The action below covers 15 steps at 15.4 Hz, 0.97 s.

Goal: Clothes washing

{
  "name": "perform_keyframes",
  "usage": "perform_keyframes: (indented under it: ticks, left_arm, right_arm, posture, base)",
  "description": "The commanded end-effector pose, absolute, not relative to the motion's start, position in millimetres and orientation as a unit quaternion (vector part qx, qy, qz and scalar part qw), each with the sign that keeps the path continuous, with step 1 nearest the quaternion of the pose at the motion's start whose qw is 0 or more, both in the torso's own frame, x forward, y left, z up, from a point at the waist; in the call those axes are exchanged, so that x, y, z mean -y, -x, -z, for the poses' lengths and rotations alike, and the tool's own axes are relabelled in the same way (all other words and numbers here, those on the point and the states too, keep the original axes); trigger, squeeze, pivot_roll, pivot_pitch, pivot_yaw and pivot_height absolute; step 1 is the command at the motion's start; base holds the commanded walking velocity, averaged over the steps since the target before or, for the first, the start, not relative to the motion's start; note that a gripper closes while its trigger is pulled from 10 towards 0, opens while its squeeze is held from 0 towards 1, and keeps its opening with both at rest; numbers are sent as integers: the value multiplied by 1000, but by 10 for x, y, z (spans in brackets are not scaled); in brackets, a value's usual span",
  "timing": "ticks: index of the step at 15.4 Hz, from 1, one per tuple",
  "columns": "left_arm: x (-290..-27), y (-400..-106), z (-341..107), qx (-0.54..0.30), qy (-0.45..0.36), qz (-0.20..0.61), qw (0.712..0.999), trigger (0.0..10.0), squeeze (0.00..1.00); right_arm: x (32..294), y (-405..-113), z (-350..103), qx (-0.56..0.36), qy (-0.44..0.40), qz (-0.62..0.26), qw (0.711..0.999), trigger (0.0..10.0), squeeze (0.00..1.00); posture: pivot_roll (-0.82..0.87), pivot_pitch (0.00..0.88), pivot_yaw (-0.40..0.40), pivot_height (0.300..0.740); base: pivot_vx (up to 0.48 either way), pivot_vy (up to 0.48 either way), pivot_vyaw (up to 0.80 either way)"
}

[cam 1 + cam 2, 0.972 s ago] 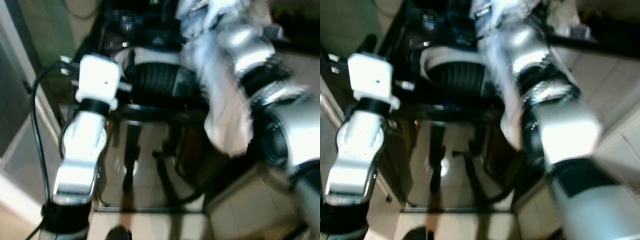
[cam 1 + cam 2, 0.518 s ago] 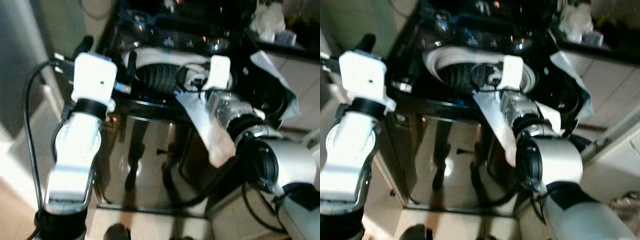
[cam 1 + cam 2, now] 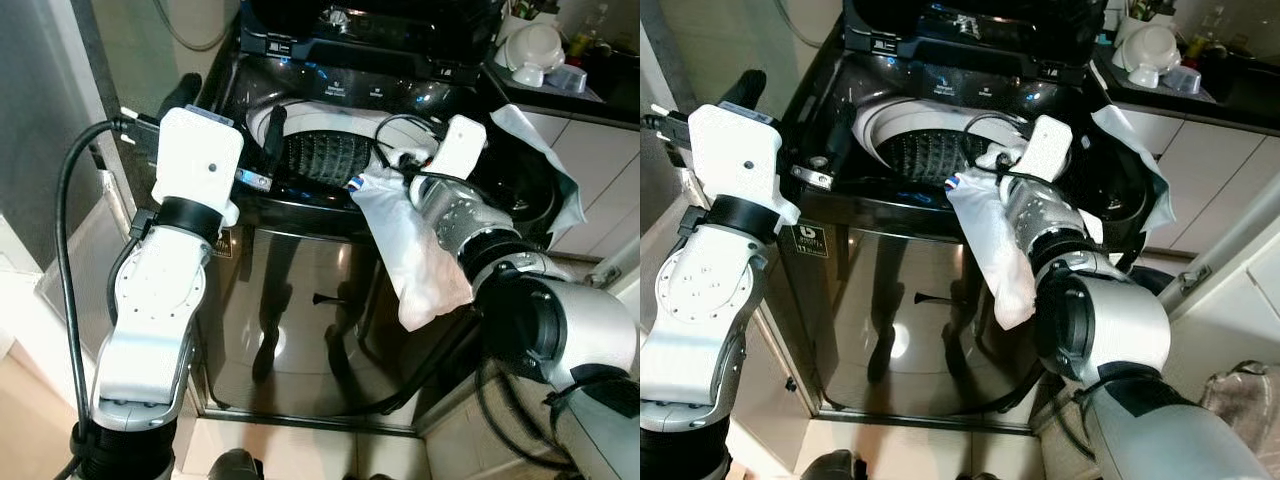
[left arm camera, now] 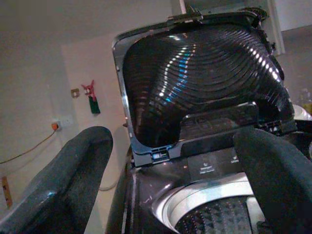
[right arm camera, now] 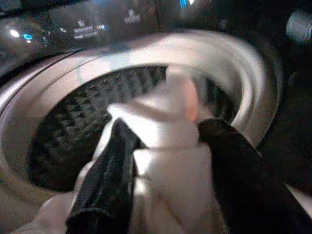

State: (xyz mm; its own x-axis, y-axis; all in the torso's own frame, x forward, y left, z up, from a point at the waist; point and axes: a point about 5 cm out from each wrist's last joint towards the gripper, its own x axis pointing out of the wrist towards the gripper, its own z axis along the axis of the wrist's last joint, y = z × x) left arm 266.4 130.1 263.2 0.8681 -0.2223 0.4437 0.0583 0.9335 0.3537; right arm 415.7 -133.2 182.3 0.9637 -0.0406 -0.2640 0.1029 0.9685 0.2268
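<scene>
A black top-loading washing machine [image 3: 300,290] stands before me with its lid [image 4: 195,83] raised and the drum [image 3: 320,155] open. My right gripper [image 5: 165,146] is shut on a white garment [image 3: 415,250] right at the drum's front right rim. The cloth bunches between the fingers [image 5: 105,175] above the drum, and most of it hangs down the machine's front. My left gripper [image 4: 175,141] is held open and empty at the drum's left side, with one black finger [image 3: 275,130] over the rim.
Behind the drum runs the control panel [image 3: 350,90]. A counter with white bowls [image 3: 535,45] is at the back right, above white cabinets [image 3: 600,200]. Another pale sheet [image 3: 545,150] lies by the machine's right side. A grey wall [image 3: 40,150] closes the left.
The view has shifted and sharpened. My right arm has come down from high in the picture, bringing the white garment to the drum's front rim. The left arm has kept its place.
</scene>
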Motion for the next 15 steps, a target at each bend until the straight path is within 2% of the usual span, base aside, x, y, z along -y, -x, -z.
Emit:
perform_keyframes:
  ticks: [1,2,4,5,6,9,12,14,15]
  left_arm:
    - [-1282,-2670,-2608,238,-168,79,954,10000,0]
    - [-1286,-2668,-2604,236,-167,78,954,10000,0]
    - [-1285,-2667,-2601,235,-163,78,955,10000,0]
    - [-1283,-2672,-2601,235,-162,78,955,10000,0]
    - [-1283,-2678,-2600,234,-160,79,956,10000,0]
    - [-1267,-2696,-2596,234,-159,81,956,10000,0]
    - [-1260,-2703,-2591,235,-159,80,956,10000,0]
    - [-1256,-2713,-2594,236,-158,79,956,10000,0]
    - [-1258,-2717,-2594,236,-157,78,956,10000,0]
  right_arm:
    - [1433,-4188,-1948,-95,-41,44,994,10000,1000]
    - [1414,-4203,-2029,-66,83,31,994,10000,1000]
    - [1319,-4197,-2021,-46,269,-5,962,10000,1000]
    - [1308,-4186,-1971,-55,300,-15,952,10000,412]
    - [1310,-4179,-1933,-66,287,-19,956,10000,0]
    - [1337,-4207,-2065,-36,279,-3,960,10000,0]
    - [1328,-4242,-2501,95,322,49,941,10000,0]
    - [1337,-4231,-2770,173,348,91,917,10000,0]
    - [1368,-4229,-2830,183,327,101,922,10000,0]
  posture:
    - [213,35,-108,740]
    - [213,35,-108,740]
    - [213,35,-108,740]
    - [204,34,-108,740]
    - [204,34,-108,740]
    - [189,32,-101,740]
    - [186,31,-100,740]
    - [184,28,-101,740]
    - [184,28,-101,740]
  base:
    - [0,0,0]
    - [0,0,0]
    - [0,0,0]
    - [0,0,0]
    - [0,0,0]
    - [0,0,0]
    - [0,0,0]
    - [0,0,0]
    - [0,0,0]
